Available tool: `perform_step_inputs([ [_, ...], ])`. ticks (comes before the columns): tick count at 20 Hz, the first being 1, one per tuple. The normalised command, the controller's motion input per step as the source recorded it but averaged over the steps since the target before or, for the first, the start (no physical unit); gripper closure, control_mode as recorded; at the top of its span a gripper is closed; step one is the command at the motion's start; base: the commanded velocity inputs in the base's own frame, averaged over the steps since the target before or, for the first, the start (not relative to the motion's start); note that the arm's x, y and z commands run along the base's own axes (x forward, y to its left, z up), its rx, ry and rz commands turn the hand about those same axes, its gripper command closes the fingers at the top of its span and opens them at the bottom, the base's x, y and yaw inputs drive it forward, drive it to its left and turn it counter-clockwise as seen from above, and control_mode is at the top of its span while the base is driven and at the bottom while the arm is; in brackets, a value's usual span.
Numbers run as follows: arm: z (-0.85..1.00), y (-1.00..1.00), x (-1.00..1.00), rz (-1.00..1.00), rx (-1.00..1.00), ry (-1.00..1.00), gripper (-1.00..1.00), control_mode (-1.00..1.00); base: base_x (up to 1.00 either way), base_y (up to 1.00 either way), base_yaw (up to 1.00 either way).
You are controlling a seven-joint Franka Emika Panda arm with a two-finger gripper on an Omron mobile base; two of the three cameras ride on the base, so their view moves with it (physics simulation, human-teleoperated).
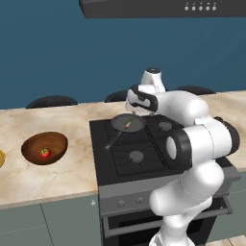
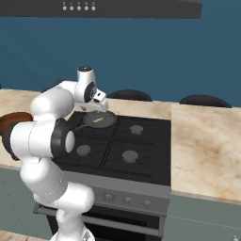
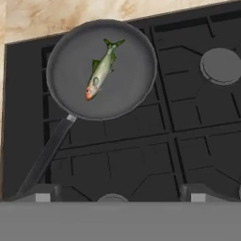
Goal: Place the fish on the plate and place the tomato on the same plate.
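The small silvery-green fish (image 3: 100, 71) lies in a dark grey frying pan (image 3: 129, 92) on the stove's back-left burner; the fish (image 1: 128, 124) also shows in the left base view. My gripper (image 3: 120, 195) hangs above the pan, open wide, its two fingertips (image 3: 43, 193) apart with nothing between them. From the base views the gripper (image 1: 136, 113) (image 2: 102, 107) appears above the pan's far rim. The red tomato (image 1: 44, 153) sits in a brown wooden bowl (image 1: 33, 144) on the counter to the left. A sliver of the yellow-rimmed plate (image 1: 1, 158) shows at the far left edge.
The black stove (image 1: 139, 158) has several burners, and the pan's handle (image 3: 44, 157) points toward the front. Marble counter (image 2: 207, 141) runs on both sides. A range hood (image 1: 163, 7) hangs overhead. Dark stools (image 1: 50, 101) stand behind the counter.
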Motion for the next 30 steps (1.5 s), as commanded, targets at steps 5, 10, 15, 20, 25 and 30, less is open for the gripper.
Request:
perform_step_inputs([
  [5,-0.26,0.07,0.47,-0.02,0.0,0.05,-1.0,-1.0,0.0,0.0,0.0],
  [10,-0.27,0.17,0.45,-0.04,0.0,0.02,-1.0,-1.0,0.0,0.0,0.0],
  [15,-0.4,0.06,0.43,-0.04,0.0,0.01,-1.0,-1.0,0.0,0.0,0.0],
  [20,-0.35,0.0,0.4,-0.06,0.0,0.0,-1.0,-1.0,0.0,0.0,0.0],
  [25,-0.28,0.0,0.5,-0.07,0.0,0.02,-1.0,-1.0,0.0,0.0,0.0],
  [30,-0.38,0.0,0.48,-0.08,0.0,0.04,-1.0,-1.0,0.0,0.0,0.0],
])
